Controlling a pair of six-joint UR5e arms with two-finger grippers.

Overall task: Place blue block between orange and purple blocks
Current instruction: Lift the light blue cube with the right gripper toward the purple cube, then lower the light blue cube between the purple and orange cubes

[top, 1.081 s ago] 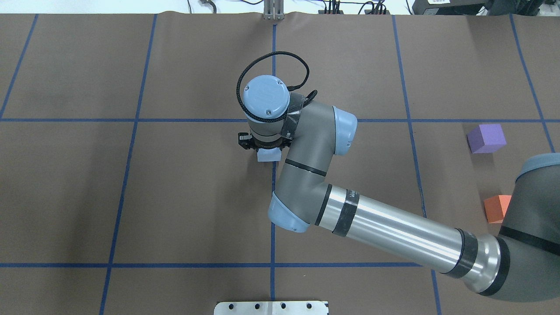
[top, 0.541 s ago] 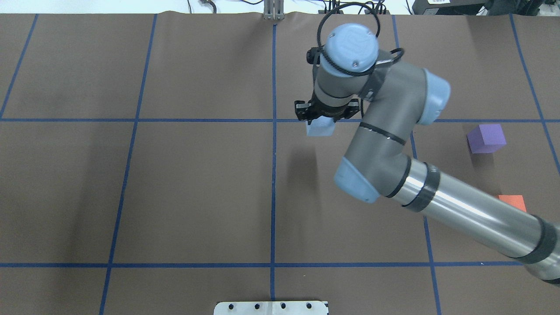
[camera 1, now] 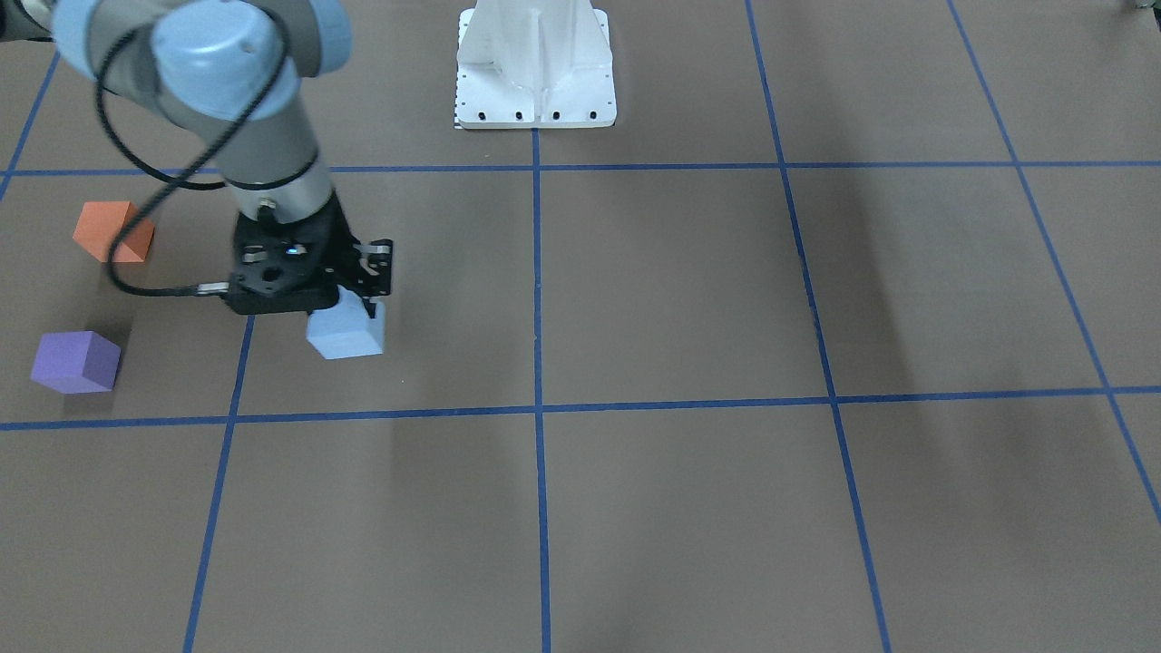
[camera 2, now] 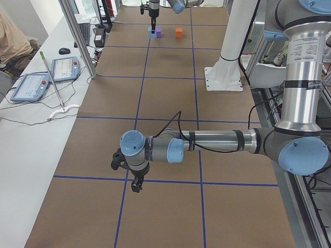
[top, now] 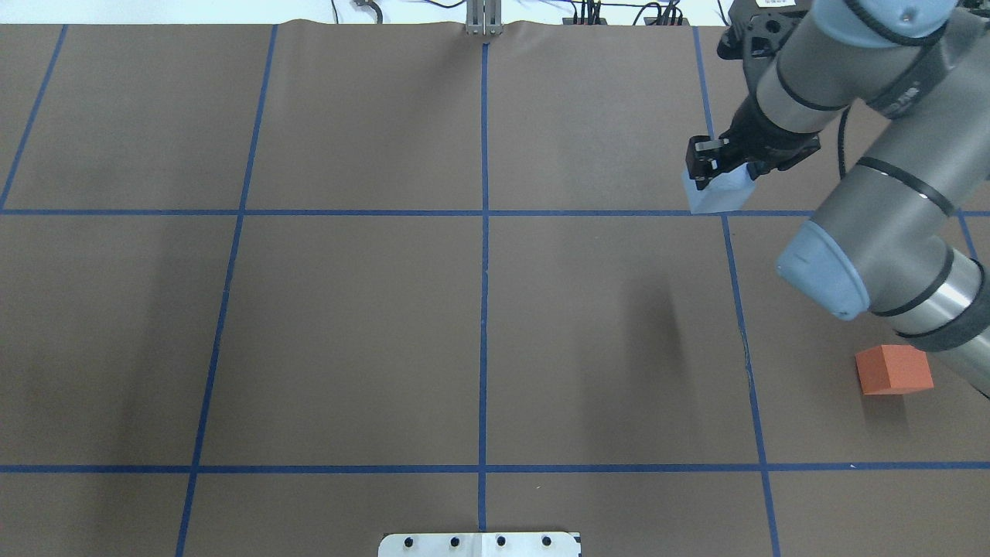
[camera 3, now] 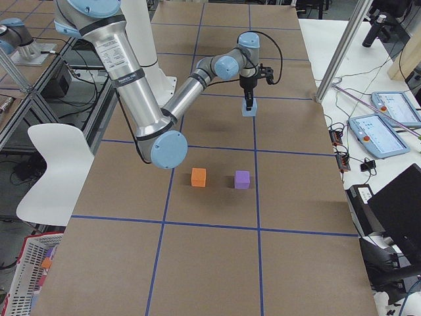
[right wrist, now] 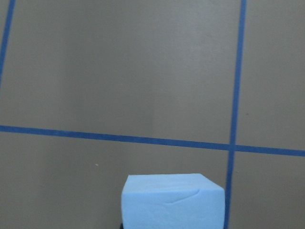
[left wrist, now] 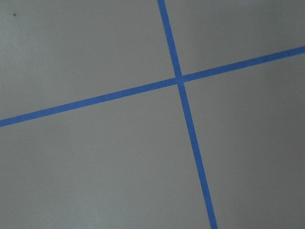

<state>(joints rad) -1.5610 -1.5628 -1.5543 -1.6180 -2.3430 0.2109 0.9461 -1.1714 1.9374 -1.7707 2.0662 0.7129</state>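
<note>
Right tool [camera 1: 352, 308] clamps the blue block [camera 1: 345, 340], held aloft

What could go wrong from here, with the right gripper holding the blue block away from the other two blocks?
1. The right gripper seems to pinch only the top of the blue block, so it might tilt or slip.
2. The gap between the orange block and the purple block looks modest; an off-centre descent could nudge either.
3. In the overhead view the right arm hides the purple block, hampering alignment checks.
</note>
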